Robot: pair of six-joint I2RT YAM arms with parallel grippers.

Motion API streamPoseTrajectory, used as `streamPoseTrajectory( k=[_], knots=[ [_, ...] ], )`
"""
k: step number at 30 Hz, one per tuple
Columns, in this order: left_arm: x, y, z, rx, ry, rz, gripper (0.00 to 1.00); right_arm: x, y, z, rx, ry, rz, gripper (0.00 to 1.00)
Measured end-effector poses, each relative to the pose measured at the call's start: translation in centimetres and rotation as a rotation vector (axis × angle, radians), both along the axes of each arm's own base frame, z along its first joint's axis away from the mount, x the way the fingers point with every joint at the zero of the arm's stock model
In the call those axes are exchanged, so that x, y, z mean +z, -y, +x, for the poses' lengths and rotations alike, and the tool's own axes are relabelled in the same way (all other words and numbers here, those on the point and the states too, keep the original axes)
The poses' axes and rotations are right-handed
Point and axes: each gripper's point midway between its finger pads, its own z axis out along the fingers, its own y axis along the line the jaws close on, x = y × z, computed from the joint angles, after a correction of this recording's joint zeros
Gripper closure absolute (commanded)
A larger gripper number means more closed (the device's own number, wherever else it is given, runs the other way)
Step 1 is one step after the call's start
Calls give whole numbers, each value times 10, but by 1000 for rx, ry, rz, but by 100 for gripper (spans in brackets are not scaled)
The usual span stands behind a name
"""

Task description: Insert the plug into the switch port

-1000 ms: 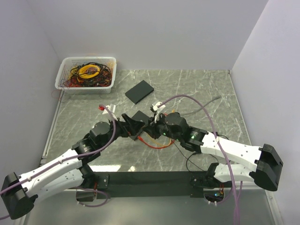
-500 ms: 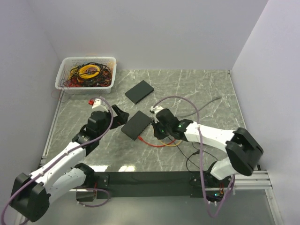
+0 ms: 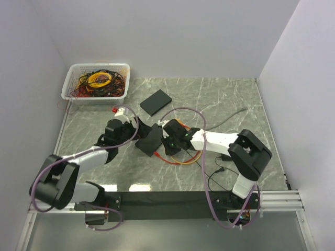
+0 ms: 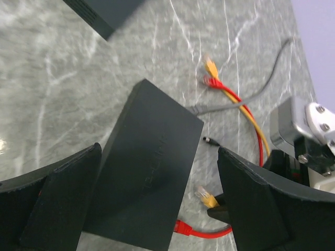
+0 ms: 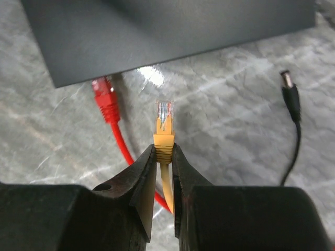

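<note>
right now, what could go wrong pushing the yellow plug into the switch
The left gripper stands open astride the switch, not clamping it, so the push may slide it away. The right gripper pinches the yellow plug only by its boot, so it could tilt on contact. The red plug sits close beside and might get bumped.

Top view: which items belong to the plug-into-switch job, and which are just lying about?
Job:
- yellow plug, pinched in the right tool
- switch, the black box facing it
- left tool, open, over the switch

Lying about:
- second black box
- basket of cables
- red cable
- grey cable
- black power plug
</note>
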Motion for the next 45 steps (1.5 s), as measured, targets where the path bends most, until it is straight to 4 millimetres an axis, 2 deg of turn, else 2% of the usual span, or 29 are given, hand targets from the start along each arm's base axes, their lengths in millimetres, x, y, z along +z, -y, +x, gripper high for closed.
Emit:
streamPoseTrajectory(
  k=[3,7,12,16,23,30,45],
  knots=[
    [-12,9,1,-48,-11,-10,2,-7,-2,1,7,-17,-20,100],
    [-18,19,2,-100,4,-26,2,-11,-4,3,14,-22,-39,100],
    [-22,28,2,-158,24,-36,3,-6,-8,7,20,-13,-36,100],
    [-36,31,2,-184,4,-29,4,-2,-12,11,21,-6,-29,100],
    [-37,39,5,-218,38,-55,6,-10,-15,13,25,-23,-49,100],
    [-37,39,5,-217,45,-54,7,-13,-14,12,26,-29,-57,100],
    [-39,37,-8,-237,67,-67,11,-13,-18,10,39,-30,-62,100]
  ],
)
